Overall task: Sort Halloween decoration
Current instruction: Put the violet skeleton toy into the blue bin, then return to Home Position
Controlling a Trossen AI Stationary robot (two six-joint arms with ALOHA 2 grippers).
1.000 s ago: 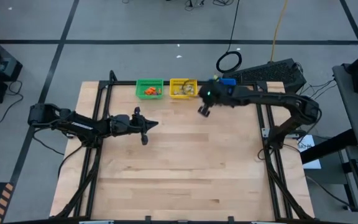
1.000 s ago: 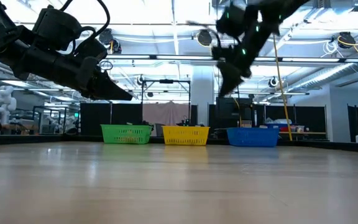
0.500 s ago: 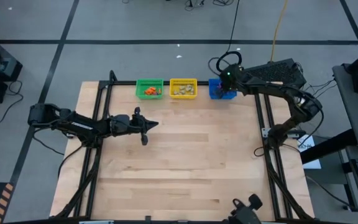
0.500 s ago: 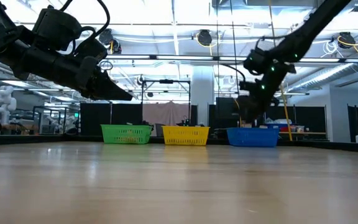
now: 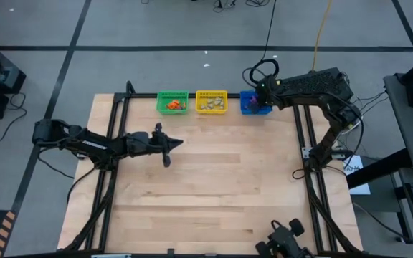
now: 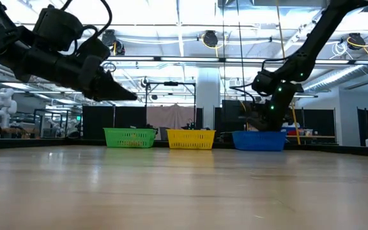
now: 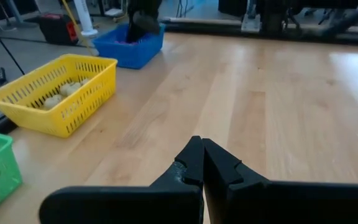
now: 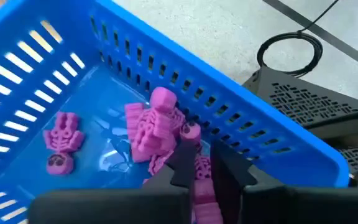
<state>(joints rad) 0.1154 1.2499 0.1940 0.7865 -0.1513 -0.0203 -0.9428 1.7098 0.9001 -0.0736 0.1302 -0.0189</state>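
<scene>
We see three baskets in a row along the far edge of the wooden surface [image 5: 206,186]: a green basket [image 5: 172,102], a yellow basket [image 5: 211,101] just beside it, and a blue basket [image 5: 254,104] a little apart from the yellow one.

Right gripper [image 8: 197,167] is down inside the blue basket. Its wrist view shows the jaws parted only a little, with a purple skeleton trinket [image 8: 201,184] between the two dark fingers [image 8: 180,163]; we cannot tell whether it is clamped or lying loose there. In the low view the right arm comes down from above and its tip sits at the blue basket's rim.

Purple trinkets in the blue basket: a pile of skeleton figures [image 8: 153,130] against the slotted wall, right in front of the fingertips, and one single skeleton [image 8: 61,140] lying apart on the basket floor.

Orange trinkets [image 5: 173,106] lie in the green basket. Pale beige trinkets [image 7: 61,94] lie in the yellow basket.

Left gripper [image 7: 202,163] hangs above the bare wood toward the left side, well apart from all three baskets. Its jaws are closed tip to tip, nothing between them. The low view shows it raised clear of the surface.

A coiled black cable [image 5: 264,71] lies on the floor beyond the blue basket.
</scene>
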